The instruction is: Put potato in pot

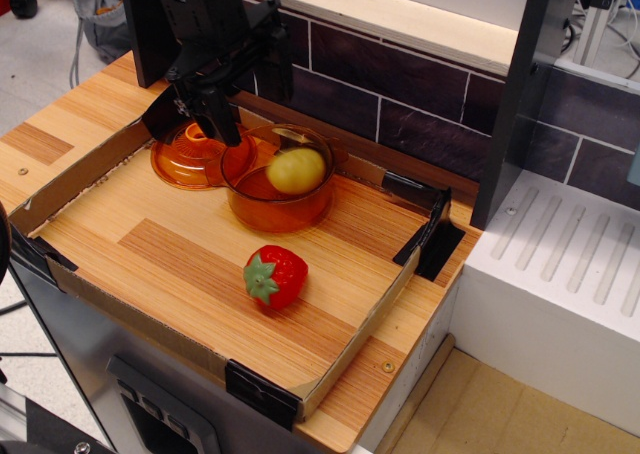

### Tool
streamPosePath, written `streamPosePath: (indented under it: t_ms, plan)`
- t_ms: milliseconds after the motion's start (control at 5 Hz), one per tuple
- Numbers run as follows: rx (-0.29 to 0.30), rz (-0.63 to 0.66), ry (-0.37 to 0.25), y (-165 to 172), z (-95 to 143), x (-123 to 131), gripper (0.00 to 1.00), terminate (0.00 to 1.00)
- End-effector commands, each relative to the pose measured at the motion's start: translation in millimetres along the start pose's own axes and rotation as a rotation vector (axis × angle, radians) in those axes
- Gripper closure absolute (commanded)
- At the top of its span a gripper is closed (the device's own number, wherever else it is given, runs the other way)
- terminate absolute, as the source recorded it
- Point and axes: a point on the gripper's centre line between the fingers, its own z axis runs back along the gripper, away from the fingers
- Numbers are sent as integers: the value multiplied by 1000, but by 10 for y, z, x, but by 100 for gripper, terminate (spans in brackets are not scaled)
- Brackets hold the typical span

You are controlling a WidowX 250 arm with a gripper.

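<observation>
The pale-yellow potato [296, 171] lies inside the transparent orange pot [280, 199], clear of the gripper. The pot stands at the back of the wooden tray [180, 264]. My black gripper [207, 114] hangs just left of the pot's rim, above the gap between pot and lid. Its fingers [224, 122] point down and hold nothing; the jaws look open.
A flat orange lid [185, 162] with a knob lies left of the pot, touching it. A red strawberry [273, 276] lies in front of the pot. Low cardboard walls [355, 339] ring the tray. A dark tiled wall [400, 84] runs behind; a white ribbed drainer [570, 264] stands on the right.
</observation>
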Motion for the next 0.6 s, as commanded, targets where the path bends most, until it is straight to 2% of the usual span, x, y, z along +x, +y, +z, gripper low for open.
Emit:
streamPosePath:
  t_ms: [0, 200, 400]
  plan:
    - [-36, -38, -30, 122, 247, -76, 0, 0]
    - [-41, -51, -28, 185, 452, -75, 0, 0]
    - [10, -90, -4, 254, 787, -107, 0, 100]
